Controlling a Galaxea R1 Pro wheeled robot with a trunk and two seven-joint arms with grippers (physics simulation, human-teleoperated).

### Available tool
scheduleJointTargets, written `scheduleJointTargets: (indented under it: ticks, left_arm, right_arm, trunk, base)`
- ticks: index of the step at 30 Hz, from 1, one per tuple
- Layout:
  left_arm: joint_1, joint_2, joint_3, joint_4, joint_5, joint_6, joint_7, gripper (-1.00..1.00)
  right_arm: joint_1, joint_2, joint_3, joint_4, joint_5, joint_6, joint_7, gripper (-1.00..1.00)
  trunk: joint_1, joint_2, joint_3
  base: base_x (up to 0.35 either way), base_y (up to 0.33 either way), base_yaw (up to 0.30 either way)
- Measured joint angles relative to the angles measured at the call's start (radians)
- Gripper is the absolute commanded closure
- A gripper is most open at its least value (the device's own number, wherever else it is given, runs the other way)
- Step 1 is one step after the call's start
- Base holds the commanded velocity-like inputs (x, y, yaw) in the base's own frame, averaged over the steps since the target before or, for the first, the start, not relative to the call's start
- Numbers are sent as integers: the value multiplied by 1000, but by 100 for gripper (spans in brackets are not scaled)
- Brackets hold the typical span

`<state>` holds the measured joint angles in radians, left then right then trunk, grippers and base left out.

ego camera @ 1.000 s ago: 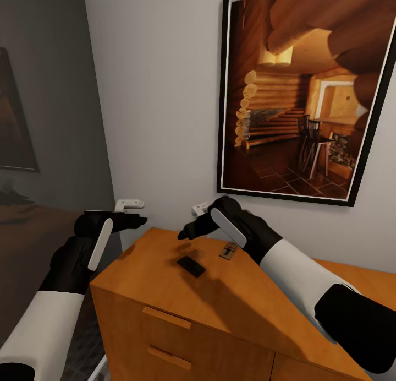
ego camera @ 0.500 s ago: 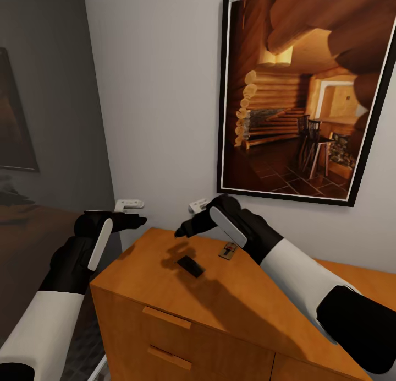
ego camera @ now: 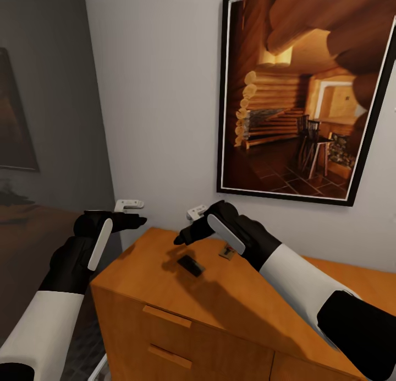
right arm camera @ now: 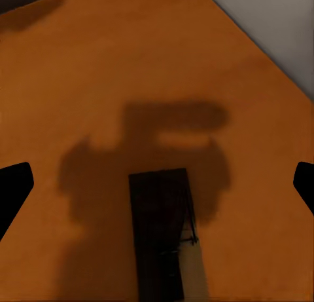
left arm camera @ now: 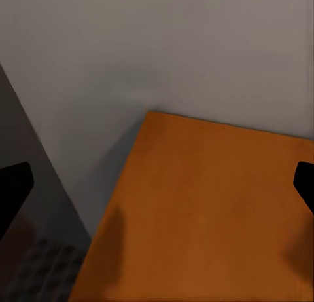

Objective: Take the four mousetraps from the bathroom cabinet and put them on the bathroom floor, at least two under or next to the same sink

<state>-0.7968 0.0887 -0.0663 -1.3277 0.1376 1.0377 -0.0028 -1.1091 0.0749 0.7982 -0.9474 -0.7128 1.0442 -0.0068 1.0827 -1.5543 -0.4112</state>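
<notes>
Right gripper (ego camera: 188, 227) hovers above the top of the orange-brown cabinet (ego camera: 148, 260), its fingers spread wide and grasping nothing; in the right wrist view the two dark fingertips (right arm camera: 14, 187) sit at opposite edges with bare wood between them. Directly beneath it, in its shadow, a mousetrap (ego camera: 191, 265) lies flat on the cabinet top, looking dark from the head camera; the right wrist view shows the same mousetrap (right arm camera: 163, 233) as a dark rectangular board with metal wire parts along one side. A second mousetrap (ego camera: 226, 252) lies at about 2 o'clock from the first, near it and partly hidden by the right forearm. Left gripper (ego camera: 132, 213) is held off the cabinet's left end, at about 9 o'clock from the right one, also released, with its fingertips (left arm camera: 13, 190) far apart. A framed picture of a log cabin interior (ego camera: 308, 94) hangs on the wall behind the cabinet.
</notes>
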Motion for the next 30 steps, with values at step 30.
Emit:
scheduleJointTargets:
  ticks: [30]
  left_arm:
    - [0, -1, 0, 0, -1, -3, 0, -100]
  right_arm:
    - [4, -1, -5, 2, 2, 0, -1, -100]
  trunk:
    - [0, 0, 0]
  base:
    - [-51, 0, 0]
